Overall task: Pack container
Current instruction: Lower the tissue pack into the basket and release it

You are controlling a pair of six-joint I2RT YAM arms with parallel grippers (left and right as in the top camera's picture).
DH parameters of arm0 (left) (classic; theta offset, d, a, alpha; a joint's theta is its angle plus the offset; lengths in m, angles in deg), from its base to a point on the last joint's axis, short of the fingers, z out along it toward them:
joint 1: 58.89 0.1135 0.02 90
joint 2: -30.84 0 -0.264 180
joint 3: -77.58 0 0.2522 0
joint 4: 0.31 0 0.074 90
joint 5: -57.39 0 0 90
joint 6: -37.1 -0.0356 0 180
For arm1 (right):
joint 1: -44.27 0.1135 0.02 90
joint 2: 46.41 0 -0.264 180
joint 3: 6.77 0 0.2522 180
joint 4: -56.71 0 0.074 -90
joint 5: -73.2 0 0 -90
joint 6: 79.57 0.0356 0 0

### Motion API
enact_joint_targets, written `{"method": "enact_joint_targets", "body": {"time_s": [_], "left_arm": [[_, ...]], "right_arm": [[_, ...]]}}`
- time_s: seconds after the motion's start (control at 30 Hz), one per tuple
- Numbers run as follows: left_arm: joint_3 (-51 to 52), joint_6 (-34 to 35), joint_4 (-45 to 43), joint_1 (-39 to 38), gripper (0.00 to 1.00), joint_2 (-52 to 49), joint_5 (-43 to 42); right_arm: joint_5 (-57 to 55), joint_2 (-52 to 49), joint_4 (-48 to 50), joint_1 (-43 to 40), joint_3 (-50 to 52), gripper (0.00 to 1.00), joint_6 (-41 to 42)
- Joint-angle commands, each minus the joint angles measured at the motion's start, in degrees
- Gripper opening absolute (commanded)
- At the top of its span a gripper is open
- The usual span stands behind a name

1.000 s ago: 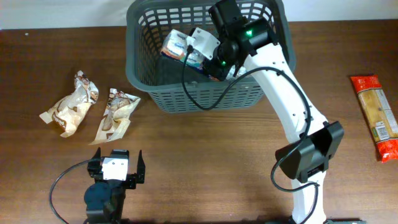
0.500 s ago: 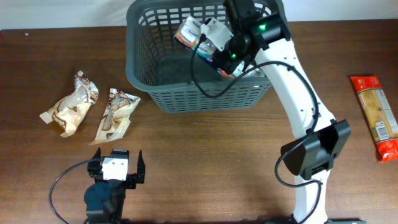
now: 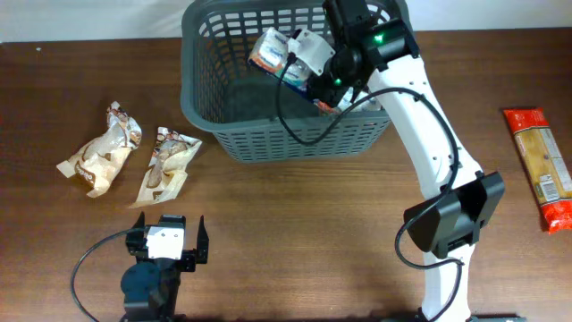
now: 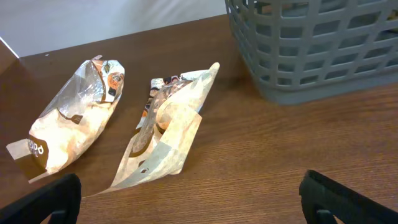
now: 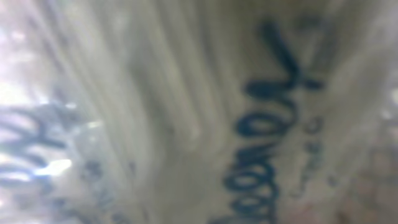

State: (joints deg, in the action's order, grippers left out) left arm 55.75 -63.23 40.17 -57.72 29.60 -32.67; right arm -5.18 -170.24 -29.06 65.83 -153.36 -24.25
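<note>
Now: right tool clamps packet, hanging over open mouth of container, floor straight below; container sits far-centre on worktop; left tool idle, spread open, well apart.

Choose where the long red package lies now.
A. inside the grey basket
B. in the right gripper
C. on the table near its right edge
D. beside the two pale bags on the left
C: the red package lies flat on the table near the right edge, apart from the basket; the right gripper holds another packet instead.
</note>
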Motion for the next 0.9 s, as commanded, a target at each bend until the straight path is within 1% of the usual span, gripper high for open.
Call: {"method": "enact_joint_targets", "body": {"time_s": [0.0,0.3,0.33,0.37,0.4,0.47,0.5,0.53,0.63,0.87], "left_arm": [[0.4,-0.9,-0.2,0.4,0.99,0.3,-0.7],[0.4,-0.9,-0.2,0.4,0.99,0.3,-0.7],[0.4,-0.9,-0.2,0.4,0.99,0.3,-0.6],[0.4,-1.0,-0.2,0.4,0.99,0.3,-0.6],[0.4,-1.0,-0.2,0.4,0.99,0.3,-0.7],[0.4,-1.0,-0.2,0.4,0.99,0.3,-0.6],[0.4,-0.9,-0.2,0.4,0.99,0.3,-0.6],[0.4,-1.0,-0.2,0.4,0.99,0.3,-0.6],[0.4,-0.9,-0.2,0.4,0.99,0.3,-0.6],[0.4,-1.0,-0.2,0.4,0.99,0.3,-0.7]], "right_arm": [[1.9,-0.1,0.8,0.3,-0.8,0.04,-4.3],[1.9,-1.9,2.0,1.0,-0.8,0.04,-3.5],[1.9,-2.2,2.3,1.0,-0.8,0.08,-2.6],[1.9,-2.6,2.4,1.0,-0.8,0.18,-2.1],[1.9,-2.9,2.4,1.1,-0.8,0.31,-1.9],[1.9,-3.2,2.4,1.2,-0.8,0.79,-1.9],[1.9,-3.2,2.4,1.3,-0.8,0.86,-1.9],[1.9,-3.2,2.4,1.4,-0.9,0.91,-1.9],[1.9,-3.2,2.4,1.3,-0.9,0.96,-1.7],[1.9,-3.2,2.6,1.3,-0.9,1.00,-0.2]]}}
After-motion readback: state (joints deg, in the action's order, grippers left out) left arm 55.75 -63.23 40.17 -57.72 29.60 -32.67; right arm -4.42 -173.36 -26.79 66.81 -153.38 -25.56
